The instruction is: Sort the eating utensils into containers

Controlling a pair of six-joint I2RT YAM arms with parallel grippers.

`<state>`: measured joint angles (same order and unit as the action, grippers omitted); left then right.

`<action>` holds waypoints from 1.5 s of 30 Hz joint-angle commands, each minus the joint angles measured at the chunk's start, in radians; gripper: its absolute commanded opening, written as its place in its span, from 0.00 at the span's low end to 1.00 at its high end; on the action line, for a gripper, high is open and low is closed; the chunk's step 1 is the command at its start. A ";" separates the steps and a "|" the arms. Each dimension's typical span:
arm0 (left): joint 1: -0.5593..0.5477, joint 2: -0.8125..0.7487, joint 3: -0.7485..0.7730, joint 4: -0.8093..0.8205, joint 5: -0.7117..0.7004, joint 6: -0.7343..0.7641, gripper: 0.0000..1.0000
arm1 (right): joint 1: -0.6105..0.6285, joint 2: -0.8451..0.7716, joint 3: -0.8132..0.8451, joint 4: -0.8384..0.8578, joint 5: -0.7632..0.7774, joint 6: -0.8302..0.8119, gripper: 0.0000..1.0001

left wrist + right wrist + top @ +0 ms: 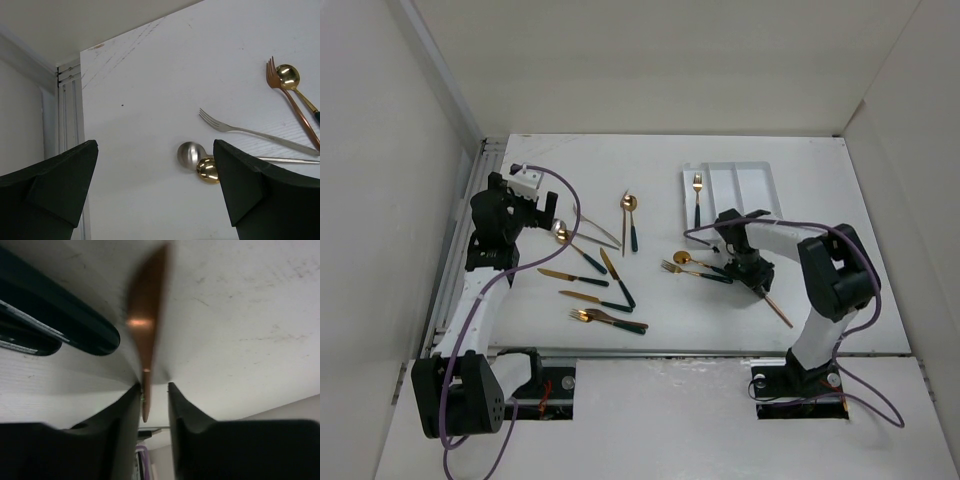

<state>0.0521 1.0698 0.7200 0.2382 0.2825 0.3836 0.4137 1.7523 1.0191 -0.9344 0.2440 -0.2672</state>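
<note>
In hand: a slim all-copper utensil, lying aslant on the white table in front of the tray, near end pointing back toward the arm bases. Straddled at its far part by the black two-finger right gripper, set low over it. From the wrist, shows as a blurred copper strip running up between narrow jaws, against one finger with a sliver of gap at the other. Cannot tell whether truly clamped; possibly only part closed. Too blurred to call knife or spoon.

Just beside it, two dark green-black handles of neighbouring pieces, close enough to snag. Hence, likely, the tight approach along the strip's own line.

Beyond, the shallow white three-compartment plastic tray, holding only one gold-headed, dark-handled fork, lengthwise in the left compartment. Long slots, so each piece needs laying in parallel.

Further left, well apart from the tray, loose utensils scattered over the middle of the table. Most of the sorting not yet done, by that count.

Outermost, the black left gripper, jaws spread wide and holding nothing, hanging over a round silver spoon touching a small gold spoon, with a silver fork near.
</note>
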 commanded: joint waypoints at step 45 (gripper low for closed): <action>-0.005 -0.014 0.001 0.044 -0.043 0.047 1.00 | 0.102 0.087 0.128 0.063 -0.143 -0.075 0.42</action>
<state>0.0521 1.0698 0.7200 0.2436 0.2386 0.4225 0.5232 1.7973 1.1225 -0.8909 0.1413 -0.3340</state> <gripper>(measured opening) 0.997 0.413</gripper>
